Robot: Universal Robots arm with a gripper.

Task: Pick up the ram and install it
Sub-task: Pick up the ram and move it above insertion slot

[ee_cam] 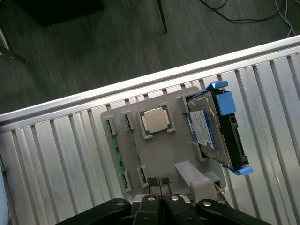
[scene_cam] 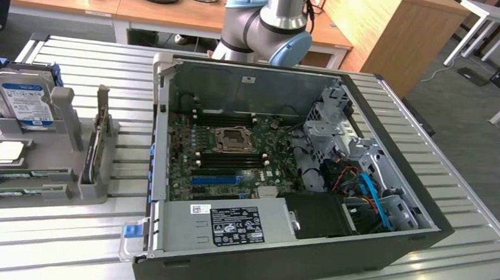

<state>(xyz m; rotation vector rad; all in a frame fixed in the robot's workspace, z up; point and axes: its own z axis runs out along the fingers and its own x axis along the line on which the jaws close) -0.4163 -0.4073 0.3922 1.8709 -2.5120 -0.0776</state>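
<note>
Currently, a ribbed metal table [scene_cam: 60, 245] carries an open computer case [scene_cam: 269, 270] and a grey parts holder [ee_cam: 161, 152]; wooden desks [scene_cam: 154, 12] stand behind. The gripper [ee_cam: 159, 182], clenched and empty, hangs above the holder, where the ram [scene_cam: 21, 175] lies slotted.

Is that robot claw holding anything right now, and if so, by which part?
Nothing is held. The gripper is shut and empty over the grey tray, and the ram lies in that tray.

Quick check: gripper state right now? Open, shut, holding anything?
Gripper: shut, fingers together, holding nothing. It hangs over the grey parts holder, where the ram lies in its slot.
</note>
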